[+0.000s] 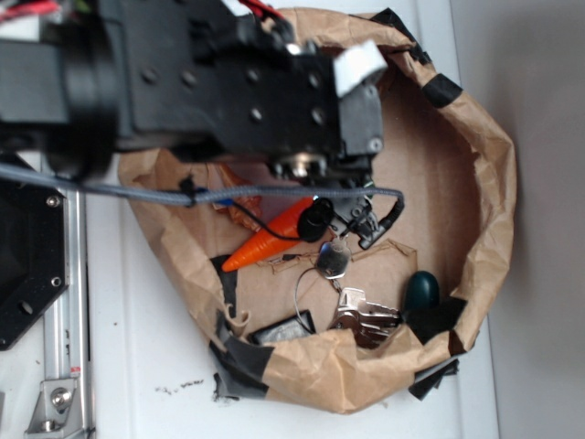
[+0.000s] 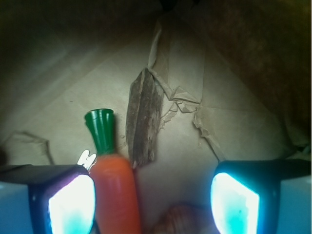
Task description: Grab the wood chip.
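arm [image 1: 183, 82]: black, fills the upper left of the exterior view, reaching over the bag; a grey cable [image 1: 210, 194] runs across below it.
paper bag [image 1: 489, 174]: brown, rolled-down rim patched with black tape [image 1: 443, 89], sits on a white surface [image 1: 146, 366].
bag floor [image 2: 63, 97]: creased brown paper with torn scraps [image 2: 192, 105] near the middle.
gripper [image 2: 153, 197]: fingers spread wide, nothing between them; pads [image 2: 70, 204] glowing pale blue at the bottom corners of the wrist view.
carrot [image 2: 114, 190]: orange toy with green top [image 2: 101, 129], just inside the left pad; in the exterior view it lies under the arm, tip pointing lower left.
wood chip [image 2: 144, 117]: dark, streaky sliver with pointed ends, lying on the bag floor ahead of the open fingers, just right of the carrot's green top; lower tip near the carrot, contact unclear. Not visible in the exterior view.
shell [image 2: 180, 219]: tan, rounded, only partly in frame at the bottom between the pads.
keys [image 1: 366, 315]: metal, near the bag's lower rim.
dark green object [image 1: 422, 289]: right of the keys, type unclear.
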Tool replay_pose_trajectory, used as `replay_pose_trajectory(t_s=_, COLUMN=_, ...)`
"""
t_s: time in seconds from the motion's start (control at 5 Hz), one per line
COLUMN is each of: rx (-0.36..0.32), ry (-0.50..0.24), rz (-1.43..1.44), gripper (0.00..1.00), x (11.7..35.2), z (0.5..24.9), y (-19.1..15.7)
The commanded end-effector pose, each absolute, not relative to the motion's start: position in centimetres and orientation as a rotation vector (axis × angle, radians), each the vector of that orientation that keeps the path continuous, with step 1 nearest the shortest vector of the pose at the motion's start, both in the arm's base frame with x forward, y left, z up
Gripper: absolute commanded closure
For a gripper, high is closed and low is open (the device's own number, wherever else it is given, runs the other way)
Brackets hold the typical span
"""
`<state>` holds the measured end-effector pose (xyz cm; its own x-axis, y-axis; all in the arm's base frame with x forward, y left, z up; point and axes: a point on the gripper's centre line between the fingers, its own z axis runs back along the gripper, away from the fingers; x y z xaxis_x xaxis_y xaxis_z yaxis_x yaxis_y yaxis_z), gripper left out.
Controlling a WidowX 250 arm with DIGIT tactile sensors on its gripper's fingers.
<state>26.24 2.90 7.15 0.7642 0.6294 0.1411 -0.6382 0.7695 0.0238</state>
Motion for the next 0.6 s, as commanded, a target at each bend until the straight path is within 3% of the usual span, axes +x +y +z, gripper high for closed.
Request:
replay_pose_trajectory(t_s=0.0, rx=0.054, ry=-0.194, rz=0.735, gripper=0.0, x=26.9, z=7.7, y=6.2)
replay_pose_trajectory(t_s=0.4, rx=0.017, ry=-0.212, rz=0.711, gripper=0.0, x=25.9, z=8.1, y=8.2)
